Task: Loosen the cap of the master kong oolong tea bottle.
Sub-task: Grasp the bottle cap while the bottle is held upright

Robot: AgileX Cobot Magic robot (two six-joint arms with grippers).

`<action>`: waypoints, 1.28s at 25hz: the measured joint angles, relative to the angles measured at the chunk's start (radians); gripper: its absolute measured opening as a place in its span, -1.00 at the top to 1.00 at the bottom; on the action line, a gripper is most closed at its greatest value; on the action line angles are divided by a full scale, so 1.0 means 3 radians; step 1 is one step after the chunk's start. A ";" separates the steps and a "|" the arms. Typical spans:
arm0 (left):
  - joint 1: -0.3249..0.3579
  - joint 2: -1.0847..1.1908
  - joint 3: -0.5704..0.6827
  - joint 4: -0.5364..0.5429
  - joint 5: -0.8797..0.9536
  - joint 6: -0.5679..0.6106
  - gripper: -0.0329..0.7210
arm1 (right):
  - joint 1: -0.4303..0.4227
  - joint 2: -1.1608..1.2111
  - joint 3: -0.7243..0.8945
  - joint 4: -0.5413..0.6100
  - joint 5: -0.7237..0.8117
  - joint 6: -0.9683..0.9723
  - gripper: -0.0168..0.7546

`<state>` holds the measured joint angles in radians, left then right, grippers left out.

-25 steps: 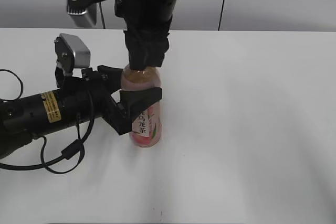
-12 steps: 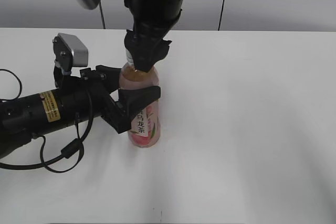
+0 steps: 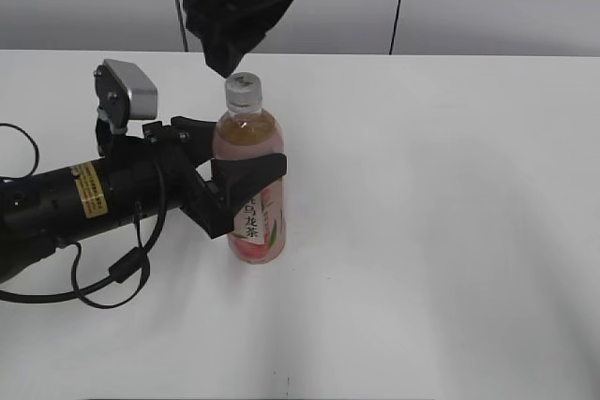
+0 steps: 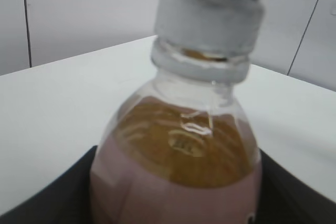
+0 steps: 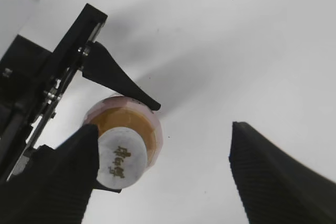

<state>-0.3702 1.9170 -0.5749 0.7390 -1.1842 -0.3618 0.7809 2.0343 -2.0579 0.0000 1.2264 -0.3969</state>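
Bracing the bottle (image 3: 251, 199) in our left gripper (image 3: 239, 175); right gripper (image 3: 228, 21) open above the cap (image 3: 242, 87), so we should recentre before regripping.

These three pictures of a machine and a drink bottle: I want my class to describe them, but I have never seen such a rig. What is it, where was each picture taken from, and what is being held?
It is a robot with two black arms, each ending in a two-fingered end effector.

The wide picture looks down at a white table from outside. The other two come from small cameras on the arms' wrists.

On the table stands one tea bottle with a pink label and a white cap. The left end effector clasps the bottle's body from the side, steadying it. The right end effector hangs just above the cap, jaws open, holding nothing. Its own camera looks straight down on the cap.
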 joint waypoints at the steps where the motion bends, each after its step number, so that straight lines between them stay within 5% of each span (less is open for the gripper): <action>1: 0.0000 0.0000 0.0000 0.0000 0.0000 0.0000 -0.33 | 0.0000 0.0000 -0.0012 0.0000 -0.0003 0.0050 -0.56; 12: 0.0000 0.0000 0.0000 0.0000 0.0000 0.0000 -0.33 | -0.0003 0.0000 -0.0012 0.0253 -0.0003 0.0914 -0.54; 21: 0.0000 0.0000 0.0000 0.0000 0.0001 0.0000 -0.33 | -0.0003 -0.0138 -0.0012 0.0247 -0.0003 0.1323 -0.17; 32: 0.0000 0.0000 0.0000 0.0000 0.0001 0.0000 -0.33 | -0.0003 -0.0187 0.0387 0.0389 -0.0006 0.1602 -0.15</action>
<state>-0.3702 1.9170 -0.5749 0.7390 -1.1839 -0.3618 0.7801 1.9782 -1.9418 0.1168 1.2245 0.0837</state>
